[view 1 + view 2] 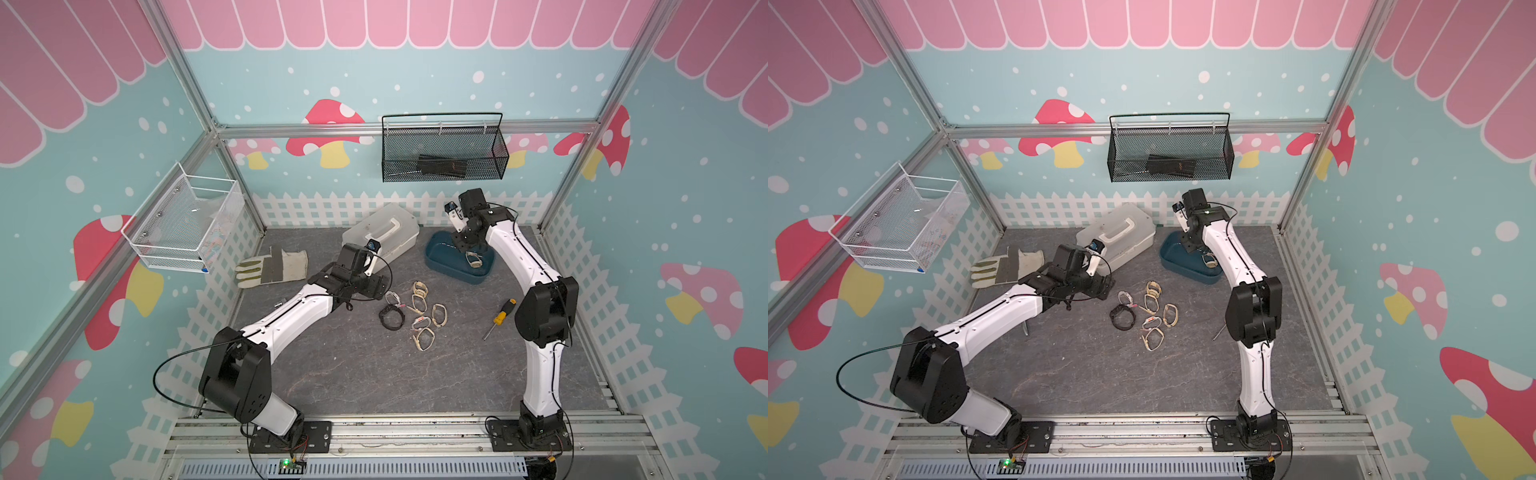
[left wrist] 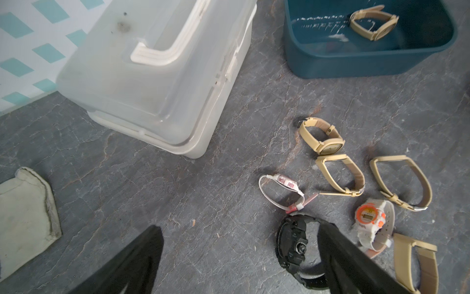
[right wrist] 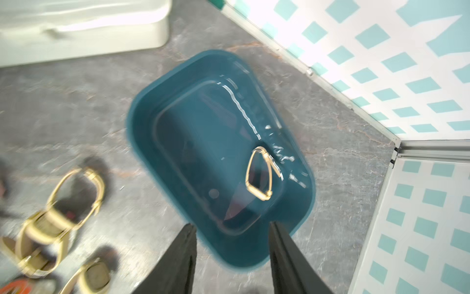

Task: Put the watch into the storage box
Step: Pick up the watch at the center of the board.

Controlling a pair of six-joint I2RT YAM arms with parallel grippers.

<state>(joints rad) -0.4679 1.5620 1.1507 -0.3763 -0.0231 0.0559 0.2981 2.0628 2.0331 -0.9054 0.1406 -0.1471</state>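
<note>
One tan watch (image 3: 259, 175) lay inside the storage box (image 3: 142, 132), on its floor close to one long wall, with its strap loop standing on edge. My right claw (image 3: 232, 224) hung over one short end of the box, its jaws moderately parted and nothing between them. The watch lay well clear of both fingertips, below and ahead of them, and nearer to one finger's side than the other's. In both top views the box stood toward the table's far right corner, just beside the white plastic case (image 1: 380, 235) with the handle.

My left claw (image 2: 240, 225) hung well above the middle of the table, jaws spread wide and holding nothing. A black watch (image 2: 292, 244) lay on the table well below its fingers. One of them hid part of the strap from view, but they did not touch.

Just beside it lay a pink-and-white watch (image 2: 286, 182), an orange-and-white digital watch (image 2: 368, 216) and four loose tan watches (image 2: 328, 145), all on the table apart from the box. A work glove (image 1: 272, 270) lay near the table's left edge and a screwdriver (image 1: 500, 318) near its right edge.
</note>
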